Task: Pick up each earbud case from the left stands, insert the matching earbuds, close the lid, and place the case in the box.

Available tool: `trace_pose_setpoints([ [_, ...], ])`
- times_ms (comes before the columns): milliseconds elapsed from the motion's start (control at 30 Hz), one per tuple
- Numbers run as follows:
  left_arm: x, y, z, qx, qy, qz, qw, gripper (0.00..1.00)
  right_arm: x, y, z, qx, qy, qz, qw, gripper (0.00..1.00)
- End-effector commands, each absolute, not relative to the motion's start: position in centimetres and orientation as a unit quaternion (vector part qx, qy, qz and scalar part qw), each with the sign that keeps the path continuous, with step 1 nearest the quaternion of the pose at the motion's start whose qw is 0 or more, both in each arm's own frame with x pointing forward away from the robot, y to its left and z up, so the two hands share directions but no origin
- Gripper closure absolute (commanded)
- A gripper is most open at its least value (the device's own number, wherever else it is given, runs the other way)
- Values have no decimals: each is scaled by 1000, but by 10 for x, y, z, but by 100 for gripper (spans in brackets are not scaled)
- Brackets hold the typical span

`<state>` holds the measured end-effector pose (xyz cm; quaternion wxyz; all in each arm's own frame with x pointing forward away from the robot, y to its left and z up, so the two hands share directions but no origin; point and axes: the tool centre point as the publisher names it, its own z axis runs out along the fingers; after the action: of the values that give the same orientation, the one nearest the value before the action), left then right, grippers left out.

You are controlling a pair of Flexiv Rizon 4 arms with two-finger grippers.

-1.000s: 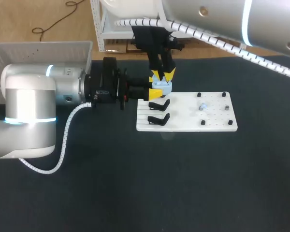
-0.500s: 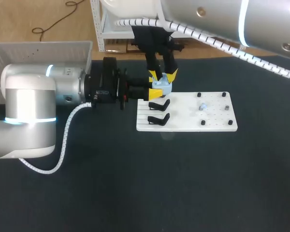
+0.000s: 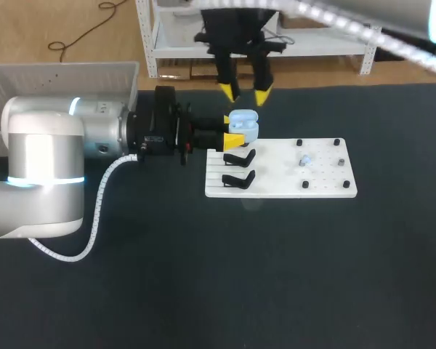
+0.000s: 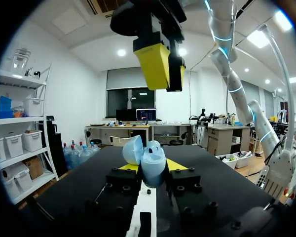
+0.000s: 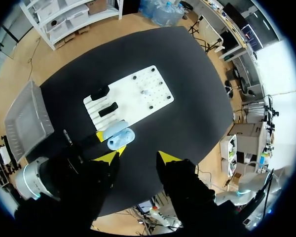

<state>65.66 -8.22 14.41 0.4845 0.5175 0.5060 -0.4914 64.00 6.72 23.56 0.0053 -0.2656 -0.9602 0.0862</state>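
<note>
The box is lying well behind the left end effector, which is gripping the pale blue earbud case from two sides with its yellow tips, just above the black stands. The case's lid is standing open. The right end effector, down at the case half a second ago, is now hanging clear above it, fingers spread and empty. That likely means its work on the lid or insert is done (the inside is showing). Further right, well apart from both, an earbud is waiting on the white board, probably next to fetch. No readable writing is showing; a label on the left wrist is too small.
</note>
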Motion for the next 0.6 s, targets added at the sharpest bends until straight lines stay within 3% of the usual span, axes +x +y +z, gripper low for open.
trace_pose_setpoints([
  [33, 656, -82, 143, 517, 506, -490, 486, 100, 605, 2, 236, -237, -953, -152, -116, 51],
  [400, 656, -82, 143, 517, 506, -490, 486, 100, 606, -68, 210, -207, -940, -234, -139, 51],
  [600, 656, -82, 143, 517, 506, -490, 486, 100, 612, -75, 194, -195, -934, -268, -132, 34],
])
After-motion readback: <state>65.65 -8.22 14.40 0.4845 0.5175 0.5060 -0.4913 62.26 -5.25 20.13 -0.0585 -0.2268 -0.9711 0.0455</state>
